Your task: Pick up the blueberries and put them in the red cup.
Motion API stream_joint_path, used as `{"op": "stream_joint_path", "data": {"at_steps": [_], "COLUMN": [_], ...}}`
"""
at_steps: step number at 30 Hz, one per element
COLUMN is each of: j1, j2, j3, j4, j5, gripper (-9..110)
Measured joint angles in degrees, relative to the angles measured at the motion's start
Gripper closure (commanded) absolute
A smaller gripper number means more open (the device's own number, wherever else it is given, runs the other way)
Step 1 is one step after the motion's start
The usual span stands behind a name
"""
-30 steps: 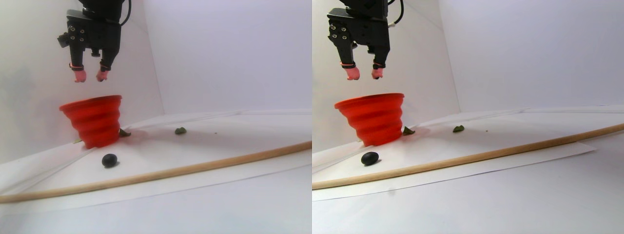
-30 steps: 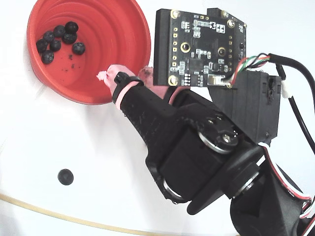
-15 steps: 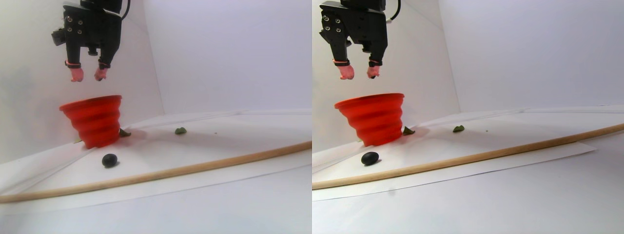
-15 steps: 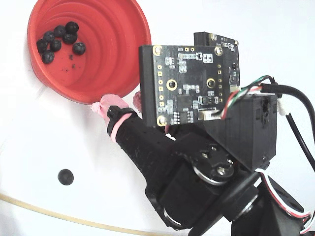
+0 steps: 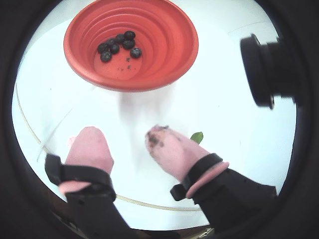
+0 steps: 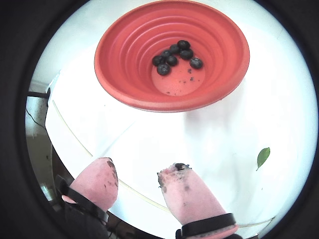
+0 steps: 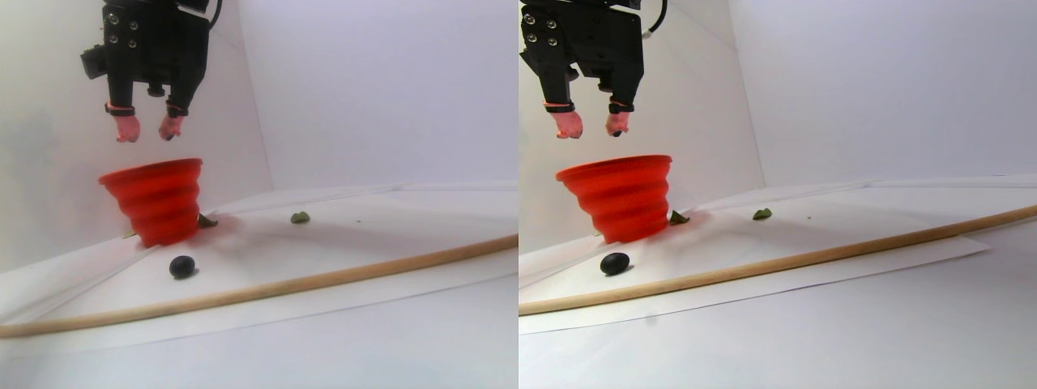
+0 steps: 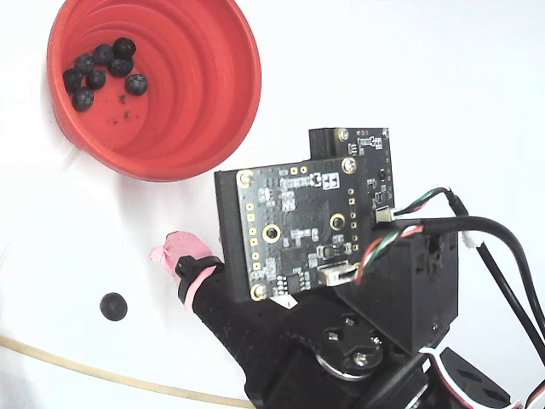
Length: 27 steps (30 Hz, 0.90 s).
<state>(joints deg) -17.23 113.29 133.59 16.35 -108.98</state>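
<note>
Red cup (image 6: 129, 74): eight blueberries (image 6: 174, 54) inside. End effector (image 6: 137, 181): pink fingertips (image 6: 187, 191) apart, empty. Green leaf (image 6: 262, 157): on tabletop (image 6: 199, 134).

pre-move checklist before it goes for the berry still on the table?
1. Gripper empty: ok, nothing between the pink fingertips in both wrist views.
2. Jaws open enough for a berry: ok, a clear gap shows.
3. Loose blueberry located: ok, it lies on the white sheet, apart from the red cup, inside the wooden dowel.
4. Red cup upright, earlier blueberries inside: ok, a cluster sits on its bottom.
5. Path down to the berry free: ok, the green leaf lies off to the side.
6. Fingertips clean: not ok, dark smears on the tips.
</note>
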Motion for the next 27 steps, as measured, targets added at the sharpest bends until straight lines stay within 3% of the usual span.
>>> {"op": "stream_joint_path", "data": {"at_steps": [27], "j1": [3.0], "j2": [0.0], "j3": [9.8], "j4": [-2.7], "j5": [-3.9], "gripper": [86]}}
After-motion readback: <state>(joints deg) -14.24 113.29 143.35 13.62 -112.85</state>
